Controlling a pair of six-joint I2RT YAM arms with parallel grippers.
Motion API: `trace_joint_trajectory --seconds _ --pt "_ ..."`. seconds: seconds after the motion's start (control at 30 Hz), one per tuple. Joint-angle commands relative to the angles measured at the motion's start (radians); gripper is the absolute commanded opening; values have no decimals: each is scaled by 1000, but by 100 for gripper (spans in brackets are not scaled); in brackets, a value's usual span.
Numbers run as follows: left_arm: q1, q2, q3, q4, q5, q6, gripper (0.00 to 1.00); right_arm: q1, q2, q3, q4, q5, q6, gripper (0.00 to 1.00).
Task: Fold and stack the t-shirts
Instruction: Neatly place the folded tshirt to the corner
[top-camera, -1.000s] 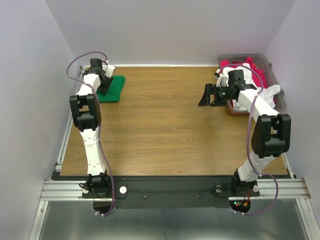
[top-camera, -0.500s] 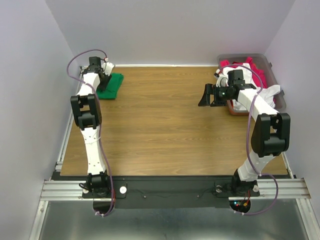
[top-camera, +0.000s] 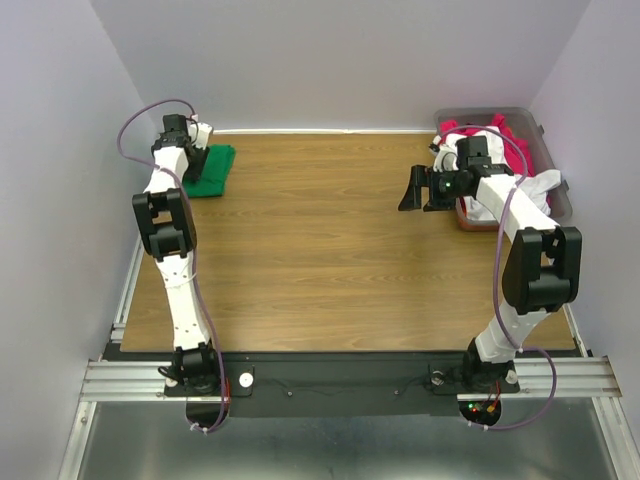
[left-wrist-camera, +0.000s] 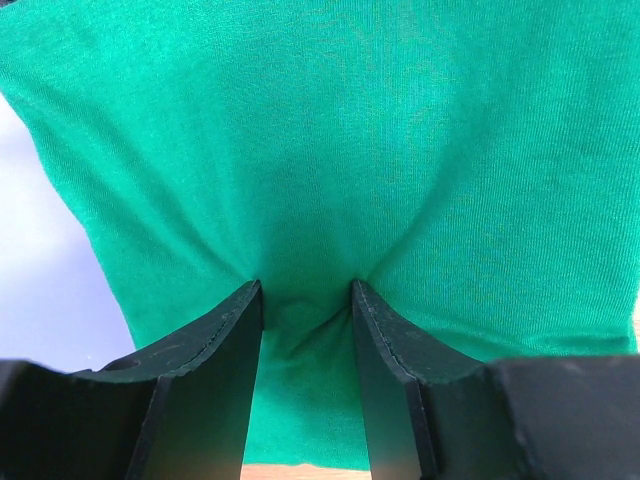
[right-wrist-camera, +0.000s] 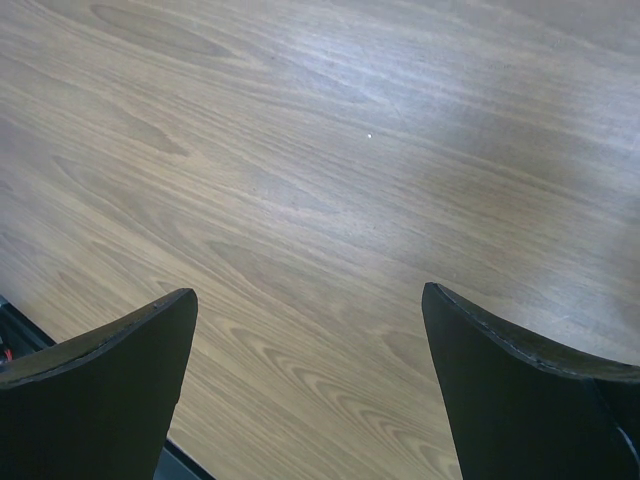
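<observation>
Left gripper: the left gripper (left-wrist-camera: 305, 290) is clamped on a pucker of the bright green soft cloth t-shirt (left-wrist-camera: 330, 150), fingers only part shut!
Green shirt: folded small, far-left corner of the table, close to the wall.
Right gripper: the right gripper (right-wrist-camera: 308, 292) has its jaws wide apart and empty, hovering over bare wood beside the grey-brown plastic bin (top-camera: 545, 128).
Bin: crimson red t-shirt (top-camera: 515, 152) and white t-shirt (top-camera: 541, 186) heaped inside.
Step, my read: settling green as the stack base. Drag low and flat, let go only once it lies smooth, lift straight up.
Surface: smooth wood-grain table (top-camera: 320, 260); cloth should slide easily.
Room: pale lilac walls (top-camera: 350, 60), tight on the left arm.
</observation>
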Motion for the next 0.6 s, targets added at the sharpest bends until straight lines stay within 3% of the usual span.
trace_joint_trajectory --seconds 0.0,0.2,0.37,0.57 --pt "21 30 -25 -71 -8 8 51 -4 -20 55 0 -2 -13 100" --pt "21 -40 -34 -56 41 59 62 -7 -20 58 -2 -7 -13 100" --pt "23 -198 -34 -70 60 59 70 -5 -25 64 -3 -24 -14 100" --pt "29 -407 -172 -139 118 48 74 -5 -54 55 -2 -37 -13 100"
